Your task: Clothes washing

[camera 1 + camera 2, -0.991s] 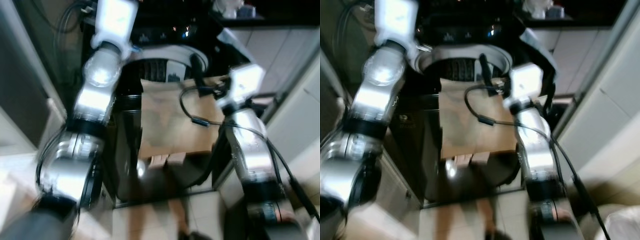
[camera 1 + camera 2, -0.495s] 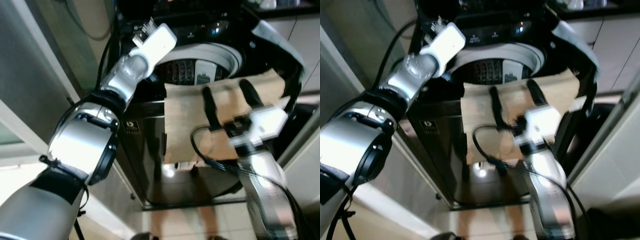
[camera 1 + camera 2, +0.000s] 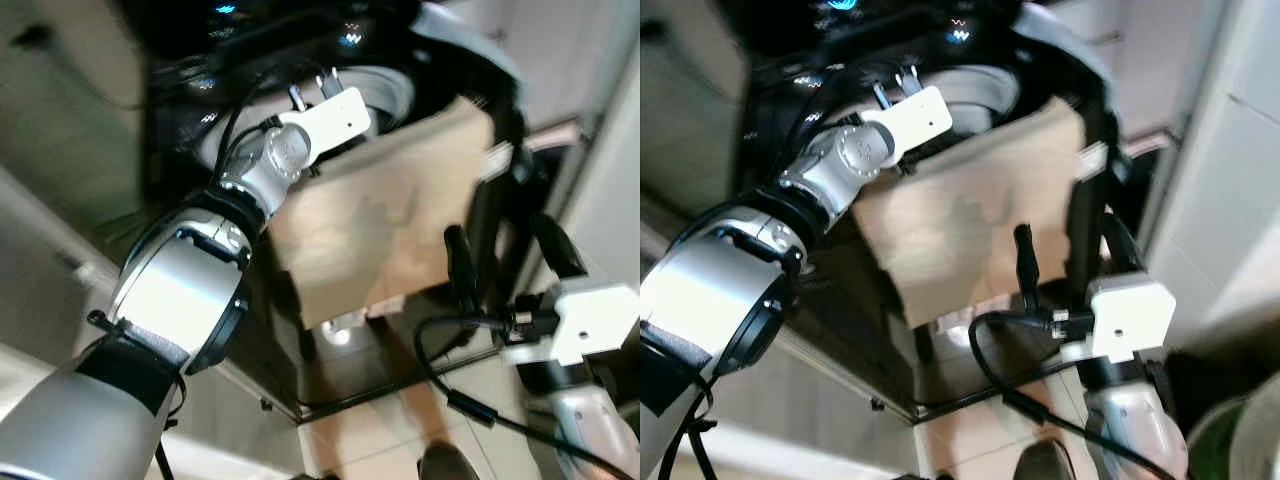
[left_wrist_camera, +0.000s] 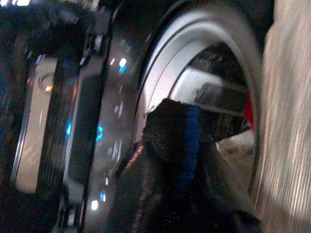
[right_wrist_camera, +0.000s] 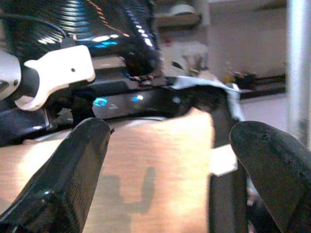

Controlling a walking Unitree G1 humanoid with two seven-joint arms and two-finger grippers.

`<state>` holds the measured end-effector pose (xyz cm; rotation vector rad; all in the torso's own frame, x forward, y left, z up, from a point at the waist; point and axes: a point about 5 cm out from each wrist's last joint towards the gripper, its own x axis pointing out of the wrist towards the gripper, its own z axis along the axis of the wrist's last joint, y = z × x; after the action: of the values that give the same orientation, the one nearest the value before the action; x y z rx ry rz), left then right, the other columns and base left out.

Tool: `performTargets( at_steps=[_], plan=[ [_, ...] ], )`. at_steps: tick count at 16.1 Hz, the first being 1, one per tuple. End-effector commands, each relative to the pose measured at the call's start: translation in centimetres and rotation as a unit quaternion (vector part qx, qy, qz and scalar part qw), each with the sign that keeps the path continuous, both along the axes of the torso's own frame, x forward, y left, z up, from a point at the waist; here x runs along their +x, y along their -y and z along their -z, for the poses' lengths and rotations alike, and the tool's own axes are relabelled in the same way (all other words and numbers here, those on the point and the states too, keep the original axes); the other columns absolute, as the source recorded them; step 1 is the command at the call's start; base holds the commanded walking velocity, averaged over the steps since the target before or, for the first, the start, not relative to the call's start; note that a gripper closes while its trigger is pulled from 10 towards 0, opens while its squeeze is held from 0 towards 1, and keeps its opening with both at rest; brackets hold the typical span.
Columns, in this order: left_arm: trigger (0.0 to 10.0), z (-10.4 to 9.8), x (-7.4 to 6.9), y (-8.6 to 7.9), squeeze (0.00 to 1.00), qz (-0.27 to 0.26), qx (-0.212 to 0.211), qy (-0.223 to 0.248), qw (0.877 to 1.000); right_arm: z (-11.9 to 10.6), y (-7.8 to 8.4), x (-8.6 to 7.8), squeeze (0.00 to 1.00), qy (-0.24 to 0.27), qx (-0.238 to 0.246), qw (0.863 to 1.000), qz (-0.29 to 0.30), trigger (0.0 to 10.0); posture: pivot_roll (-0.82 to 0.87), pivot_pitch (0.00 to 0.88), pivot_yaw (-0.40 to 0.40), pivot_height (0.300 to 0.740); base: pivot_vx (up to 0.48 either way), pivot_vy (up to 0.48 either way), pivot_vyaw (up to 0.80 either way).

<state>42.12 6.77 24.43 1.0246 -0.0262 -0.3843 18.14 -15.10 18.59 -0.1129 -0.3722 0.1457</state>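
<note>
Over the round grey-rimmed opening of the black top-loading washing machine: the left gripper, reaching in from the silver left arm. In the left wrist view its fingers are wrapped in a dark cloth with a blue stripe, bunched at the tips above the drum; cannot tell how far the fingers are parted beneath it. A flat tan cloth sheet hangs over the machine's front edge, draping down the black front panel. The right gripper sits in front of and below the sheet, fingers spread wide, nothing between them, not touching the cloth. Views are tilted and blurred. Pale tiled floor below the machine.
</note>
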Motion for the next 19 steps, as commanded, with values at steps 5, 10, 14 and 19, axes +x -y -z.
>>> performTargets(
  at_steps=[5, 10, 14, 19],
  plan=[
    [10.0, -1.9, 0.7, -3.2, 1.0, -0.069, -0.032, 0.027, 0.997, -0.7, -1.2, -0.1, 0.0, -0.018, -0.013, 0.998, -0.064, 10.0, -0.48, 0.109, 0.247, 0.74, 0.0, 0.0, 0.0],
    [10.0, -3.2, 1.0, -5.6, 1.0, -0.127, -0.199, 0.004, 0.972, -0.6, -1.2, 1.1, 0.0, -0.034, -0.019, 0.995, -0.095, 10.0, -0.45, 0.101, 0.202, 0.74, 0.0, 0.0, 0.0],
    [10.0, -3.3, 1.0, -6.1, 1.0, -0.141, -0.299, -0.024, 0.943, -0.5, -1.2, 1.5, 0.0, -0.04, -0.008, 0.994, -0.103, 10.0, -0.44, 0.091, 0.192, 0.74, 0.0, 0.0, 0.0],
    [10.0, -7.9, 1.0, -5.8, 0.0, -0.092, -0.244, 0.056, 0.964, 0.3, -1.5, 3.3, 0.0, -0.051, -0.018, 0.991, -0.118, 10.0, -0.39, 0.014, 0.167, 0.74, 0.0, 0.0, 0.0]
  ],
)
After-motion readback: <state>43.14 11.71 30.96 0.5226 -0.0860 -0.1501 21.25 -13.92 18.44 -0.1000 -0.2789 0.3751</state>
